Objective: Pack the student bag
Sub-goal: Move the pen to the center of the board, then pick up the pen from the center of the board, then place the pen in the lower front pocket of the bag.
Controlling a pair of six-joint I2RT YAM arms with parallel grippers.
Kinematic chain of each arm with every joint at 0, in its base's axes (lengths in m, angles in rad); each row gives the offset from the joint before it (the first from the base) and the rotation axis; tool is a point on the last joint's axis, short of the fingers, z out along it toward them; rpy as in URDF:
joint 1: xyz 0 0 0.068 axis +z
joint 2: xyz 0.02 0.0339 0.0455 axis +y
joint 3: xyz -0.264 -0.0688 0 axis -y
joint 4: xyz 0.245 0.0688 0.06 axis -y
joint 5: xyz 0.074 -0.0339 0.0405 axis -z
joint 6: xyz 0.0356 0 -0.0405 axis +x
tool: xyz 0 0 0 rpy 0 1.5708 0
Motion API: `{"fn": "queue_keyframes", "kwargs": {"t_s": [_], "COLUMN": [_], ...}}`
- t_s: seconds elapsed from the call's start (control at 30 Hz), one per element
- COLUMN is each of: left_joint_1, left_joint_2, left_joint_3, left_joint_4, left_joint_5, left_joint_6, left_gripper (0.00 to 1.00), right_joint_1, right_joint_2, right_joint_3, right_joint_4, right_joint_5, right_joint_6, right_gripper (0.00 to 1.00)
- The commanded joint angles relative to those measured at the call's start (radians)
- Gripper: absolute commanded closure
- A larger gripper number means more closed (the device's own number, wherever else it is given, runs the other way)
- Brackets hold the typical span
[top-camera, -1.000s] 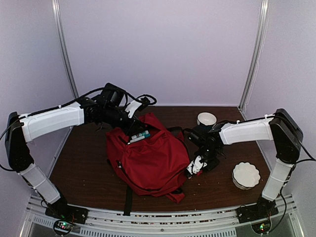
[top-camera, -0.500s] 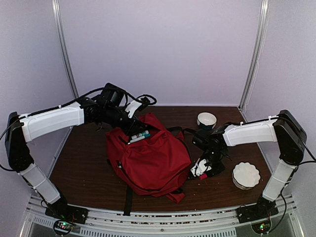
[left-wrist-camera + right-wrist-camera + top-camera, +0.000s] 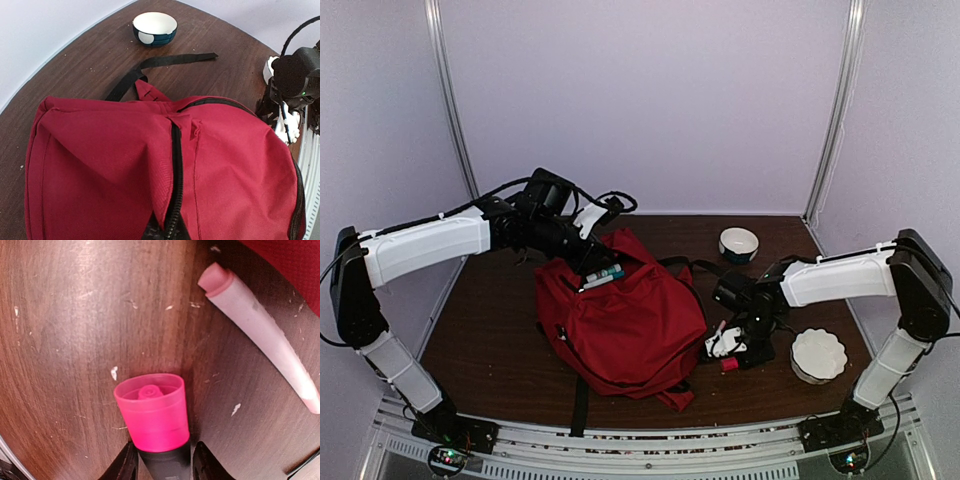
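The student bag (image 3: 625,325) is a large red backpack lying in the middle of the brown table (image 3: 490,330), zip side up (image 3: 176,165). My left gripper (image 3: 588,262) is shut on the bag's fabric edge by the zip at its far end, where a couple of pens (image 3: 603,276) lie in the opening. Just right of the bag, my right gripper (image 3: 725,352) points down at the table. It is part open around a black marker with a pink cap (image 3: 152,410), cap toward the wood. A white pen with a pink end (image 3: 260,330) lies beside it.
A blue and white bowl (image 3: 739,242) stands at the back right. A white fluted bowl (image 3: 818,354) sits right of my right gripper. A black strap (image 3: 165,62) trails from the bag toward the blue bowl (image 3: 155,27), and another strap (image 3: 580,405) hangs over the near edge.
My right gripper has drawn away from the bag's side, right and toward the near edge, and the marker's pink cap now shows under it. The left arm and bag have not moved.
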State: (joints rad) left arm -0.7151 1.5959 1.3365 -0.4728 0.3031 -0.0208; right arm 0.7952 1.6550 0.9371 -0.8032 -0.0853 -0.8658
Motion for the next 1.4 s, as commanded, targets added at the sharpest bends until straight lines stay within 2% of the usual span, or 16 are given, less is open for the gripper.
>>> {"fn": "queue_keyframes", "kwargs": {"t_s": [0.0,0.23,0.4,0.6,0.77,0.93,1.37], "left_joint_1": [-0.015,-0.016,-0.015,-0.015,-0.015,-0.015,-0.024], "left_joint_2": [-0.02,-0.018,-0.015,-0.015,-0.02,-0.011,0.003], "left_joint_3": [0.038,0.039,0.039,0.041,0.041,0.041,0.046], "left_joint_4": [0.053,0.053,0.053,0.05,0.051,0.048,0.045], "left_joint_5": [0.037,0.04,0.038,0.041,0.048,0.041,0.065], "left_joint_6": [0.016,0.014,0.014,0.014,0.011,0.014,0.006], "left_gripper": [1.0,1.0,1.0,1.0,1.0,1.0,1.0], "right_joint_1": [0.009,0.01,0.018,0.032,0.051,0.089,0.181], "right_joint_2": [0.008,-0.047,-0.096,-0.136,-0.112,-0.035,0.175], "right_joint_3": [-0.047,-0.039,0.031,0.194,0.375,0.562,0.92], "right_joint_4": [0.035,-0.022,-0.107,-0.225,-0.253,-0.244,-0.195], "right_joint_5": [-0.026,-0.04,-0.073,-0.08,-0.088,-0.081,-0.039], "right_joint_6": [0.046,0.026,0.018,-0.005,-0.013,-0.016,-0.093], "right_gripper": [0.63,0.8,0.85,0.86,0.86,0.86,0.87]}}
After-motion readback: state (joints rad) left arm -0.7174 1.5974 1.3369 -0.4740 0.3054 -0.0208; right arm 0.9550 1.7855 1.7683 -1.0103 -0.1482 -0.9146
